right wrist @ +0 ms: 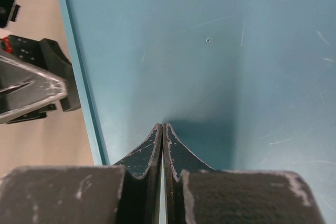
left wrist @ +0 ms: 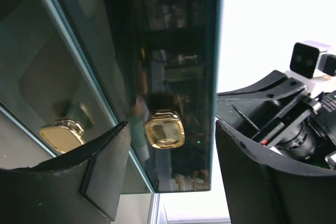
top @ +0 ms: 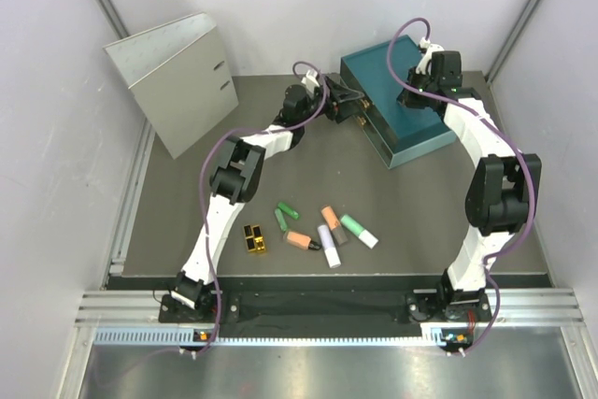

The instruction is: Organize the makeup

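Observation:
The makeup lies on the dark mat near the front: two green tubes [top: 284,215], peach-orange tubes [top: 299,240], a white-lilac tube [top: 328,246], a green tube with a white cap [top: 359,230] and a gold-and-black block [top: 254,238]. Both grippers are far from it, at the teal drawer box [top: 416,123]. My left gripper [top: 348,106] is open at the box's front face; in the left wrist view [left wrist: 168,166] its fingers stand either side of a gold knob [left wrist: 164,128], not touching it. My right gripper [top: 416,81] is shut and empty, its tips [right wrist: 163,127] on the box's teal top [right wrist: 220,51].
A grey box [top: 177,81] stands tilted at the back left. A second gold knob [left wrist: 62,132] sits on the drawer front below the first. White walls enclose the mat on three sides. A metal rail runs along the near edge.

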